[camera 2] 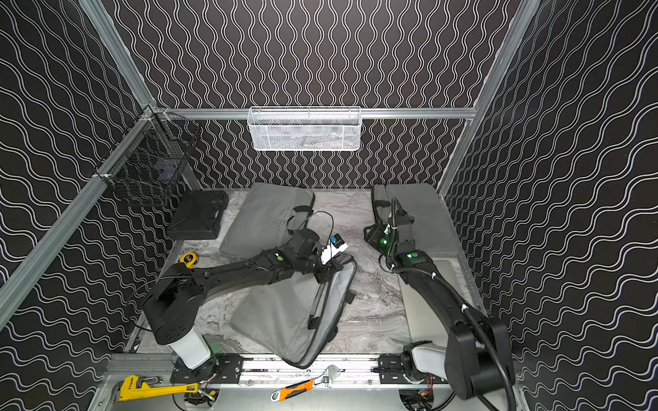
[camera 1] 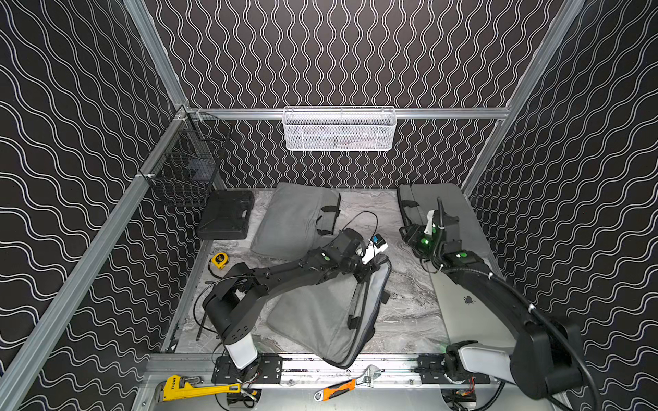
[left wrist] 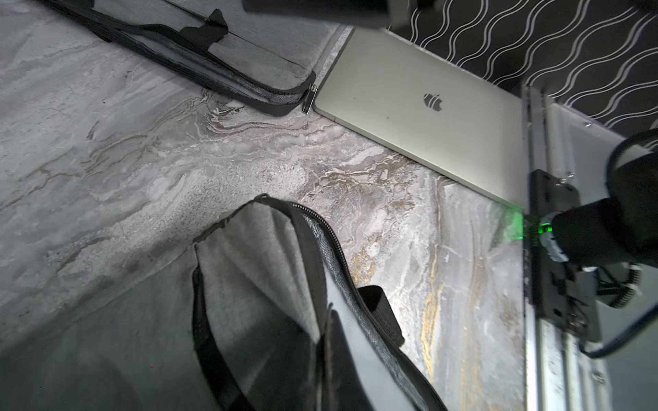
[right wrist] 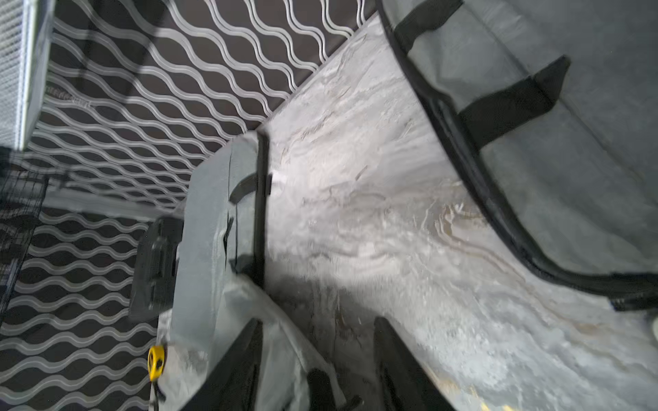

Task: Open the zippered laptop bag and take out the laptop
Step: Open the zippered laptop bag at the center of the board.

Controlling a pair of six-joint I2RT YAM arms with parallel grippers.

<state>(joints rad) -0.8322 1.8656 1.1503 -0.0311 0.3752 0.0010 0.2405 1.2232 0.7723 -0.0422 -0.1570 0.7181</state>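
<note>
the task is still under way. left of centre, the open grey fabric laptop bag [camera 1: 313, 320] lies with its zip undone and its mouth gaping. the left gripper [camera 1: 368, 274] is pressed together on the bag's lifted zip edge. further right, the silver laptop with the apple logo [camera 1: 466, 309] lies flat on the table, out of the bag and well apart from it, partly under the right arm. the right gripper [right wrist: 318, 322] hovers spread, with nothing between its fingers. what comes next is to bring the right gripper to the bag's open side and close it there.

the grey marbled tabletop [camera 1: 409, 313] carries, from the left, a black plastic case [camera 1: 226, 219], a yellow tape measure [camera 1: 219, 260], a second grey bag [camera 1: 288, 220] and a third grey bag [camera 1: 427, 203] at the back right. black walls with white wavy lines close it in. a black wire basket [camera 1: 185, 170] hangs on the left and a white mesh basket [camera 1: 338, 130] at the back.
</note>
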